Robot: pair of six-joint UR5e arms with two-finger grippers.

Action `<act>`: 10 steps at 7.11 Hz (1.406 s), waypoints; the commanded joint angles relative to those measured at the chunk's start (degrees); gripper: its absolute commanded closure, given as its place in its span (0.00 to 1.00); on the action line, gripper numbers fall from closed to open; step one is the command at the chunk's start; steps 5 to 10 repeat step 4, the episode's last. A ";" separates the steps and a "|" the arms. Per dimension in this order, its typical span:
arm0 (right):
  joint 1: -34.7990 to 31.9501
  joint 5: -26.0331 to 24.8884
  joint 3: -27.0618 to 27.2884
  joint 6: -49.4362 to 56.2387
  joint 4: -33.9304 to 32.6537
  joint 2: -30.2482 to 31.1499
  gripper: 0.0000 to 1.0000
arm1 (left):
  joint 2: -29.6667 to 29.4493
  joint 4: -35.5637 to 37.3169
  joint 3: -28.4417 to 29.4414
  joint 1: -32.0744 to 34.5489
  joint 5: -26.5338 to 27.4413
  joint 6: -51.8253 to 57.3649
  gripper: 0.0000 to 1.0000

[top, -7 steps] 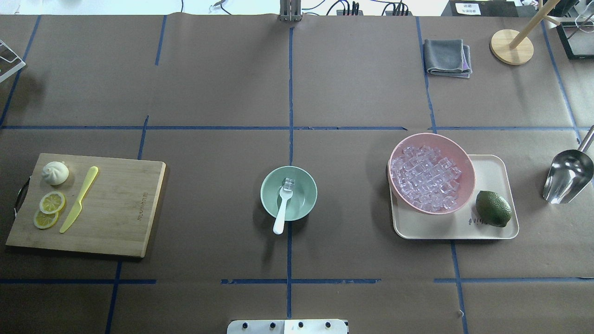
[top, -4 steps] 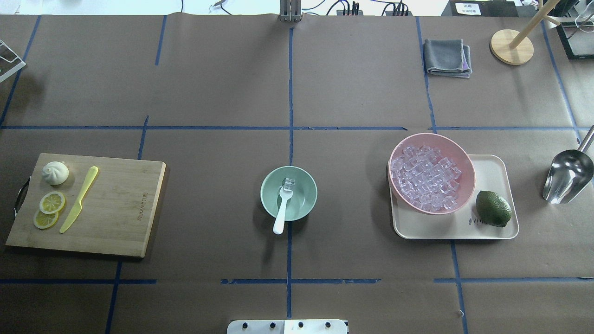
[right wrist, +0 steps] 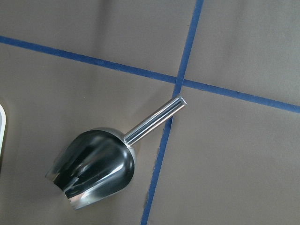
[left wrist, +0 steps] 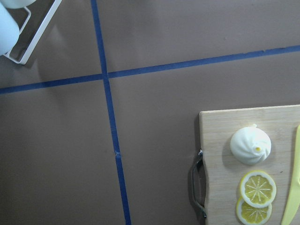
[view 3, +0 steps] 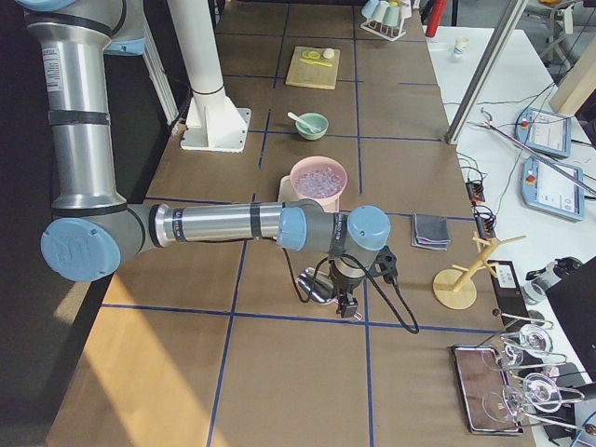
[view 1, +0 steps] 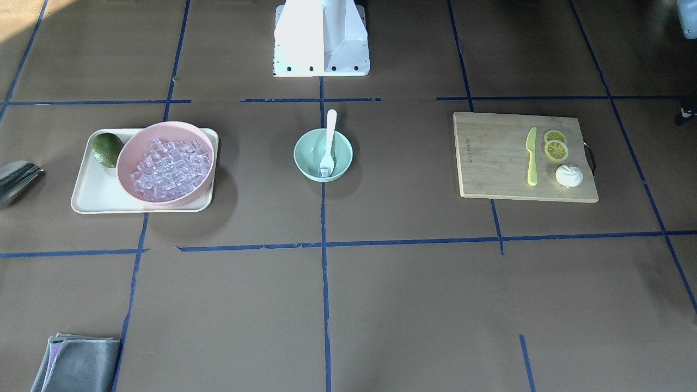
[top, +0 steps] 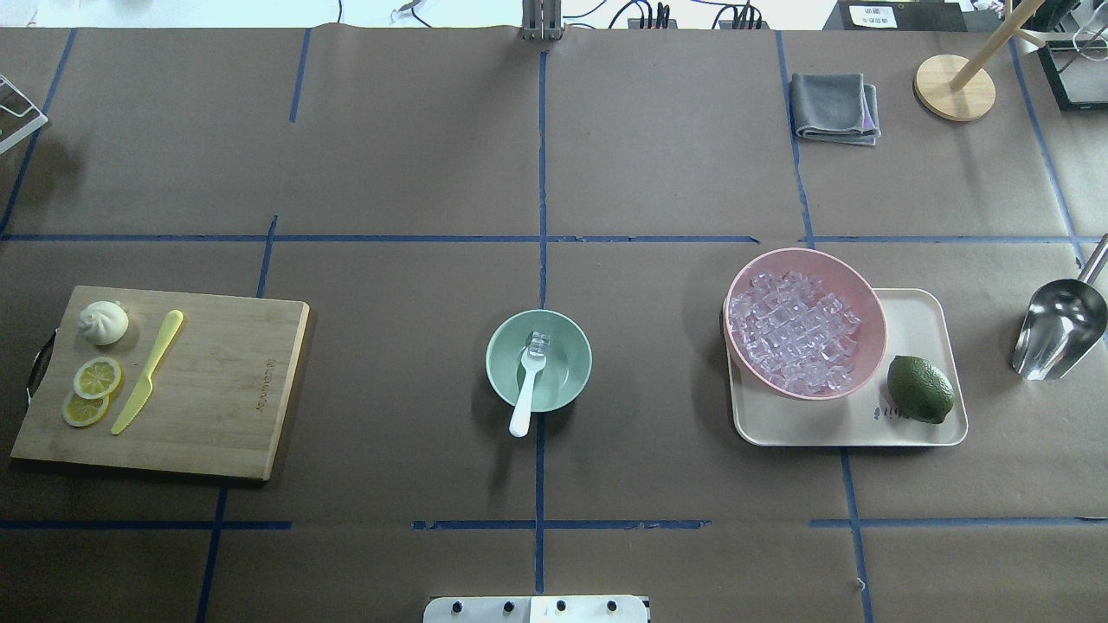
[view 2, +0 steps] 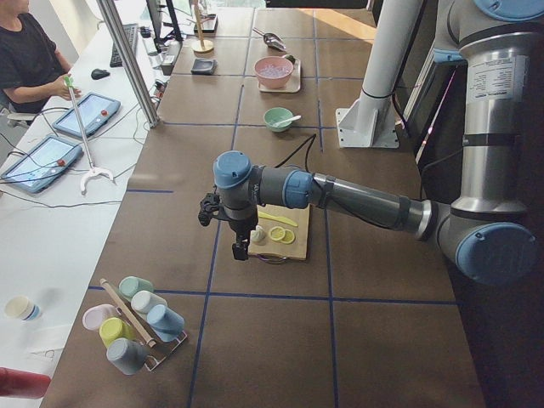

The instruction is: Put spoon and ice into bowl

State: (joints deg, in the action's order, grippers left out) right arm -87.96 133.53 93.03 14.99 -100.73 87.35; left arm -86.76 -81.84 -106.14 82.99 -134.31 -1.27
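The mint-green bowl stands at the table's middle, also in the front view. The white spoon lies in it, its scoop inside and its handle over the near rim; it also shows in the front view. One clear ice cube rests in the bowl at the spoon's scoop. The left gripper hovers above the cutting board's end, far from the bowl. The right gripper hovers over the steel scoop. Both show only in side views, and they are open.
A pink bowl full of ice cubes and an avocado sit on a cream tray at right. A steel scoop lies beyond it. A cutting board with a yellow-green knife, bun and lemon slices lies at left.
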 commanded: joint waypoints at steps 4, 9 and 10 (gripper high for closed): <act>-0.11 0.42 -1.35 -0.22 2.90 0.36 0.00 | -0.60 -0.07 0.22 1.82 -0.16 0.04 0.00; -0.11 0.42 -1.35 -0.22 2.90 0.36 0.00 | -0.60 -0.07 0.22 1.82 -0.16 0.04 0.00; -0.11 0.42 -1.35 -0.22 2.90 0.36 0.00 | -0.60 -0.07 0.22 1.82 -0.16 0.04 0.00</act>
